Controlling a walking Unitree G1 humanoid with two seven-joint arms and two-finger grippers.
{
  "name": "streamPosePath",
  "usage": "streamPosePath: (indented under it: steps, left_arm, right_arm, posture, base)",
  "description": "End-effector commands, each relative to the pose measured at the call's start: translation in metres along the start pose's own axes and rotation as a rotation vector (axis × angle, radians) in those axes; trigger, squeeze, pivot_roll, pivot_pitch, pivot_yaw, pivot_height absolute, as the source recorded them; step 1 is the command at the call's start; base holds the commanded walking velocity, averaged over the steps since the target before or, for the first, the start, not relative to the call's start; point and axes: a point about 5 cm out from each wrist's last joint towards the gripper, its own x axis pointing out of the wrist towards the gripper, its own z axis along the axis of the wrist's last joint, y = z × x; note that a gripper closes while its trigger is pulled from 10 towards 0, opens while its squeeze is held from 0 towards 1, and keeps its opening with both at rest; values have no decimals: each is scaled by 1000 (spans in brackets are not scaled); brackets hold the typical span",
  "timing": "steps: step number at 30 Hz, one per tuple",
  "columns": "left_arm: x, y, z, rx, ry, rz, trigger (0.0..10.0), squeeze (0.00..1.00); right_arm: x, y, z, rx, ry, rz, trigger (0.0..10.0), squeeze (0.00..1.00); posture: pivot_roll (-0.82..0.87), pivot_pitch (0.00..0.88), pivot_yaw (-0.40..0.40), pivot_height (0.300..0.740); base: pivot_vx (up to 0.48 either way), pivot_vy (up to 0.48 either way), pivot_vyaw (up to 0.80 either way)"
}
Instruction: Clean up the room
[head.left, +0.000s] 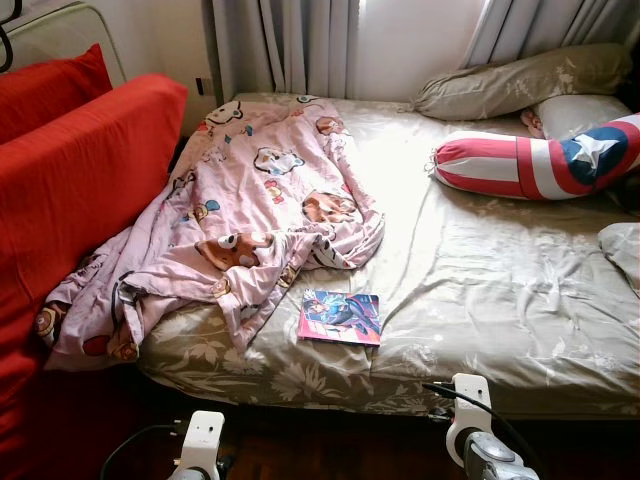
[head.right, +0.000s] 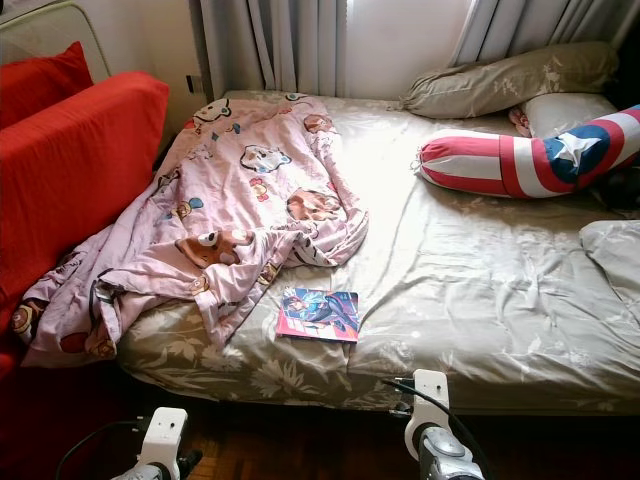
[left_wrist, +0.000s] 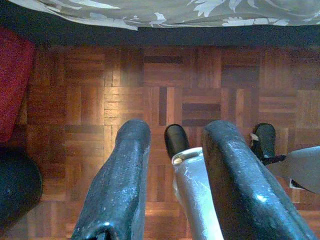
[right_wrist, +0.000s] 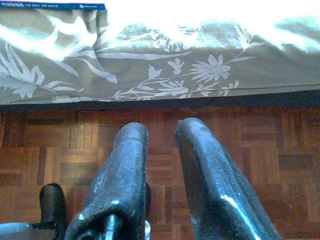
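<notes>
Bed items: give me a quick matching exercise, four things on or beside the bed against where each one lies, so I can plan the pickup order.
Things:
1. comic book
2. pink cartoon blanket
3. star-and-stripes bolster
4. red sofa

Places:
A. near the head of the bed, on the robot's right
B. flat on the sheet near the bed's near edge
C. beside the bed, on the robot's left
D. crumpled over the bed's left side, spilling off the edge

Pairs: 1-B, 2-D, 3-A, 4-C

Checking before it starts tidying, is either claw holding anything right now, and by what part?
Nothing is held. The left claw and right claw hang open above the wooden floor.
</notes>
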Motion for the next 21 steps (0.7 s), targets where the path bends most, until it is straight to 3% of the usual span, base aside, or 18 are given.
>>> streamPosePath:
  steps: [1, 11, 21]
  left_arm:
    - [-2, 1, -9, -2, 22, 0, 10000, 0]
    - [-2, 1, -10, -2, 23, -5, 10000, 0]
    - [-2, -3, -11, 9, 33, -15, 10000, 0]
  right_arm:
    - [0, -2, 0, -28, 1, 0, 10000, 0]
    - [-1, -1, -3, 5, 8, 23, 10000, 0]
    - [-1, -1, -5, 25, 9, 24, 10000, 0]
  posture:
    - [64, 0, -59, 740]
    - [65, 0, -54, 740]
    - [64, 0, -54, 740]
  base:
    - [0, 0, 800]
    - [0, 0, 756]
    - [0, 0, 0]
